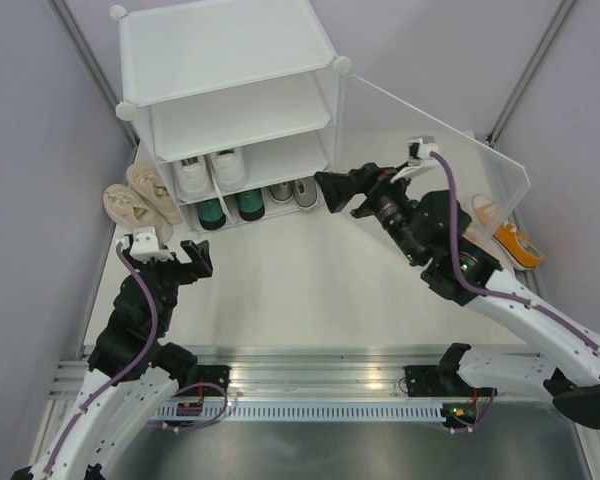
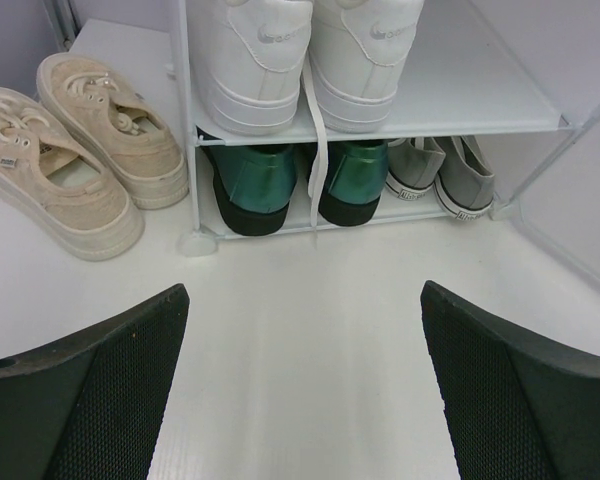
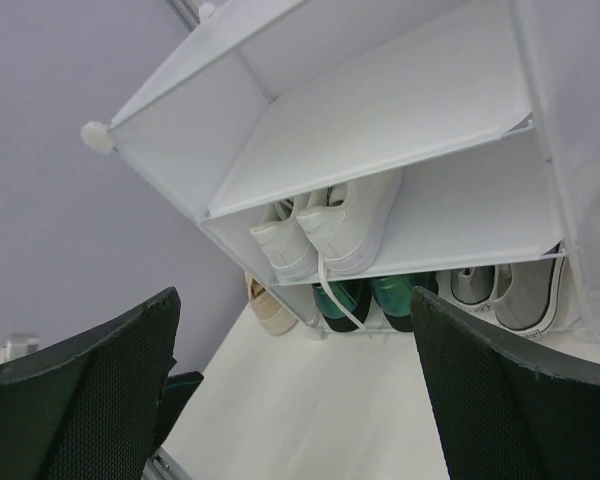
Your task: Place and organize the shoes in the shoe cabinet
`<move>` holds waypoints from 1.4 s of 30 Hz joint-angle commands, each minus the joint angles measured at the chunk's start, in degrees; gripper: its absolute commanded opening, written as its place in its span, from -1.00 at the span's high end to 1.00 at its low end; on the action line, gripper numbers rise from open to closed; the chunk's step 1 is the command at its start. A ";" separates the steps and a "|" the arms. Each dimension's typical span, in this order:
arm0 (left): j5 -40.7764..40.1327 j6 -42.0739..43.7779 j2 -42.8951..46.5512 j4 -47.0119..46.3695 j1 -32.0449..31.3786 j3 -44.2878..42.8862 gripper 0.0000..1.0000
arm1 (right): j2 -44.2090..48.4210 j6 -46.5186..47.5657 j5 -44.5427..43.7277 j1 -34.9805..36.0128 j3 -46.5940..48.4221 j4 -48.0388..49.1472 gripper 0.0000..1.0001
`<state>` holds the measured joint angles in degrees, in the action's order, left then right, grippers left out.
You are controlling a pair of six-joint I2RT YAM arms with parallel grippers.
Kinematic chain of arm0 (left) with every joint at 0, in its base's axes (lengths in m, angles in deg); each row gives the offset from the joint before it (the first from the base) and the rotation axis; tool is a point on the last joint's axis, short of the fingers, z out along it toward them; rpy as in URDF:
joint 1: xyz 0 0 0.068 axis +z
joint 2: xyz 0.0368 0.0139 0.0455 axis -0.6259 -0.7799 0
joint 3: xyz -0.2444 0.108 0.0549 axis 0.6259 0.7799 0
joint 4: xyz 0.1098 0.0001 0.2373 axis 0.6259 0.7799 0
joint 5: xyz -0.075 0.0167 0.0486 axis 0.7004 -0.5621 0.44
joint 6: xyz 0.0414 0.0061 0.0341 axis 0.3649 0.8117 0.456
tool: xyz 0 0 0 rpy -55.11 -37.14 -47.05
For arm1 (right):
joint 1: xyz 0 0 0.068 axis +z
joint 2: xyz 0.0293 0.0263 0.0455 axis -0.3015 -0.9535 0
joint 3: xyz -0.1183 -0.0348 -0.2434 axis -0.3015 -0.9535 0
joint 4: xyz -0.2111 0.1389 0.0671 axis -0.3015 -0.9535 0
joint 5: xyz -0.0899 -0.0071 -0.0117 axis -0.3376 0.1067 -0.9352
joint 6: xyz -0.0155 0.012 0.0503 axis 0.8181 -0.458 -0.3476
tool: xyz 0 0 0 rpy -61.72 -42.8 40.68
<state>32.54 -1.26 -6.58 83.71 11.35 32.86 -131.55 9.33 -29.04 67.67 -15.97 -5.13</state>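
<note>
The beige pair [image 1: 140, 195] is lying outside, just left of the shoe cabinet [image 1: 220, 45], near the left gripper [image 1: 172, 250], which is hanging released and empty. The white pair [image 1: 210, 170] is sitting shelved, the green pair [image 1: 230, 208] and grey pair [image 1: 292, 192] below; the top tier is offering room. The right gripper [image 3: 292, 300] is gaping empty beside the door panel [image 1: 450, 150], which is screening off the orange pair [image 1: 515, 240]

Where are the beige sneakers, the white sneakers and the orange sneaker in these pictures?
beige sneakers [image 2: 145, 160], left wrist view, side of the right-hand shoe.
white sneakers [image 2: 255, 70], left wrist view, heel of the left-hand shoe.
orange sneaker [image 1: 520, 245], top external view, its orange upper.
</note>
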 commanded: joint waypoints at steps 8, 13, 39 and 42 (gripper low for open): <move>1.36 2.13 -3.56 -1.71 -0.11 -0.73 -0.99 | 9.86 -1.80 -8.02 0.06 -3.24 -10.69 -0.96; 0.48 2.22 -2.94 -1.71 0.06 -0.46 -0.99 | 11.01 -0.83 -5.82 -0.12 -2.62 -12.10 -0.96; 0.75 2.13 -2.59 -1.79 0.24 -0.46 -0.99 | 11.18 -2.15 -8.54 -0.12 -4.72 -14.30 -0.96; -0.57 1.96 -2.24 -1.80 0.24 -0.29 -0.99 | 12.59 -1.45 -8.98 -0.12 -12.34 -13.77 -0.96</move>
<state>33.02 -0.73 -9.44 83.56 11.37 32.86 -120.17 7.34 -36.17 67.63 -22.98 -19.07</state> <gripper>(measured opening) 0.994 0.982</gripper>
